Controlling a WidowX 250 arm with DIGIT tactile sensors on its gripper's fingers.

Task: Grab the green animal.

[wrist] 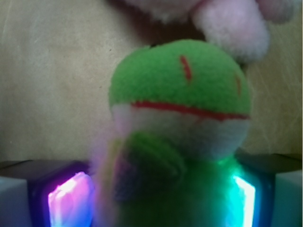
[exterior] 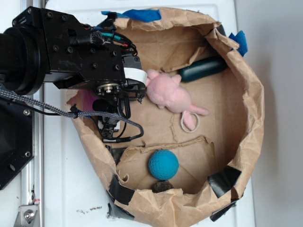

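1. Lime-green plush, the green animal (wrist: 180,127), fills the wrist view: green head, red stitched mouth line, white lower face, body running down between the gripper's fingers.
2. Gripper (wrist: 151,198) is closing on it. Lit pads (wrist: 68,198) sit at bottom left (magenta) and bottom right (cyan-green), and the plush body is between them.
3. Exterior view: the toy itself is hidden under the arm's black wrist housing (exterior: 71,47), so I can't see its spot on the floor of the bag from there.
4. Brown paper bag (exterior: 246,109), rolled down into a bowl shape with black tape patches, holds everything.
5. Pink plush animal (exterior: 170,94) lies just beside the gripper, touching or nearly touching the green head in the wrist view.
6. Teal ball (exterior: 163,164) sits well apart near the bag's lower wall; a dark green tube-like object (exterior: 203,68) lies near the pink plush.
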